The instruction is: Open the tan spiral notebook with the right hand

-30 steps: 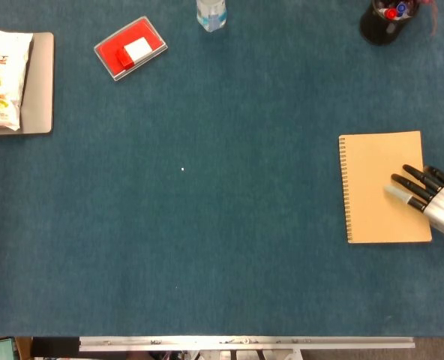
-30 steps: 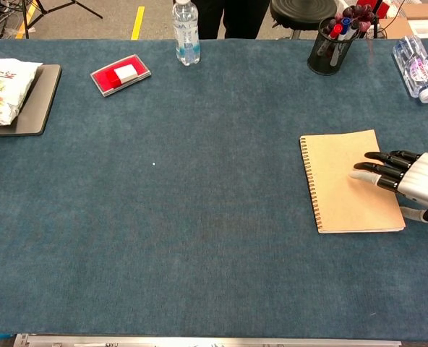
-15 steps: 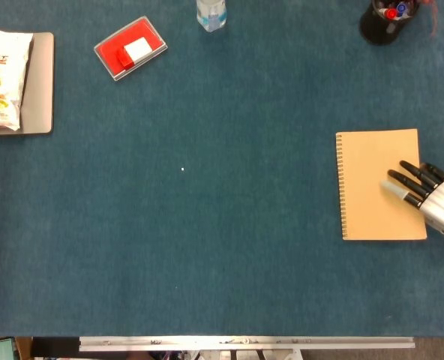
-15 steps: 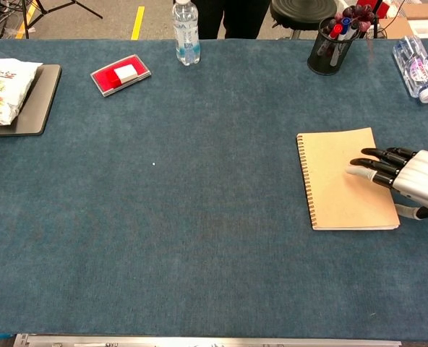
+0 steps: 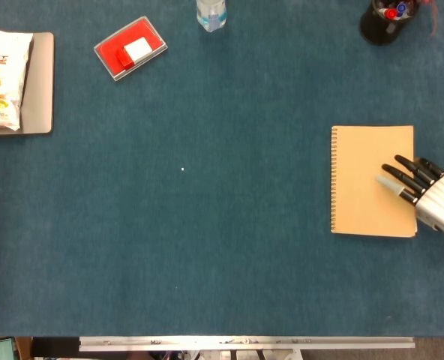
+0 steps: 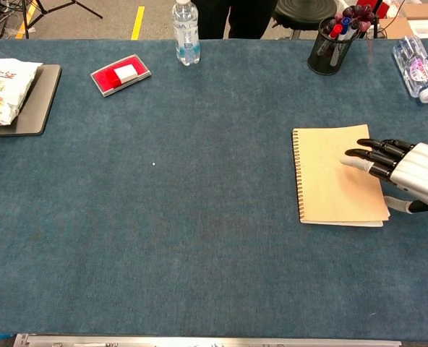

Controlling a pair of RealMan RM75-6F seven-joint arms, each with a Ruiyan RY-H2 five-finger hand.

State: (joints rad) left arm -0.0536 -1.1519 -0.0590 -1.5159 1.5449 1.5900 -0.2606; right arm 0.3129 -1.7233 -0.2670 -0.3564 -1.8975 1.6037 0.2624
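Blue cloth covers the table across both views. At the right side of the frame lies the closed tan notebook, its spiral on the left edge. From the right border comes the right hand, fingers straight and close together, held over the right part of the cover, holding nothing. At the upper left are a red box and a snack bag on a tray. At the top stand a bottle and a pen cup.
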